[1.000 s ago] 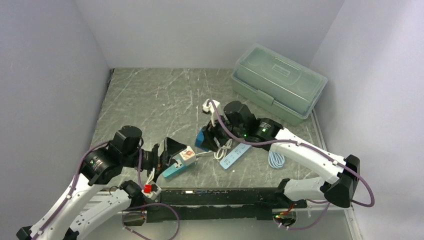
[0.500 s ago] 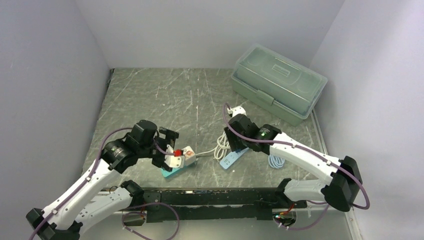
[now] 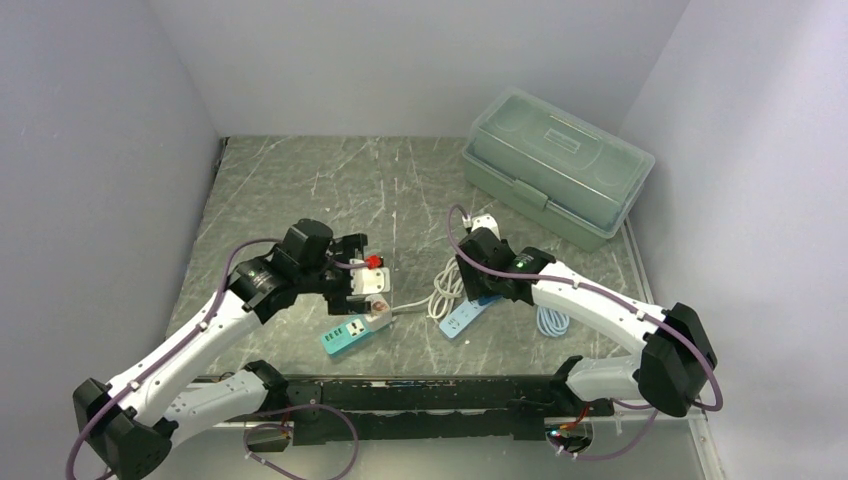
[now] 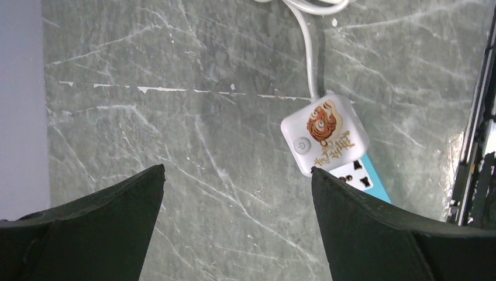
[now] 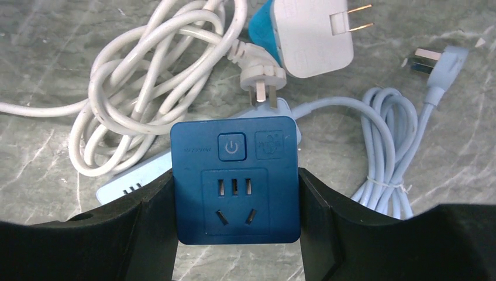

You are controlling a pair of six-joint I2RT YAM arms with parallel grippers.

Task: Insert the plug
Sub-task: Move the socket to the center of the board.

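Observation:
My right gripper [image 5: 237, 234] is shut on a dark blue socket cube [image 5: 234, 178], its socket face towards the camera. Just beyond it lie a white three-pin plug [image 5: 258, 75] on a coiled white cord [image 5: 158, 64], a white and blue two-pin adapter [image 5: 310, 35] and a pale blue power strip [image 5: 131, 181]. My left gripper [image 4: 237, 172] is open and empty above the bare table. A white cube socket with a tiger print [image 4: 324, 134] sits on a teal strip [image 4: 365, 181] by its right finger. In the top view the left gripper [image 3: 360, 272] hovers beside that cube [image 3: 378, 303].
A pale blue cable coil [image 5: 389, 146] with a pale blue plug [image 5: 438, 70] lies right of the right gripper. A green lidded toolbox [image 3: 555, 165] stands at the back right. A black rail [image 3: 440, 390] runs along the near edge. Walls close the left, back and right.
My left arm has swung from the near left towards the middle, and its gripper now hangs over the table by the tiger cube. My right gripper has shifted right with the blue cube.

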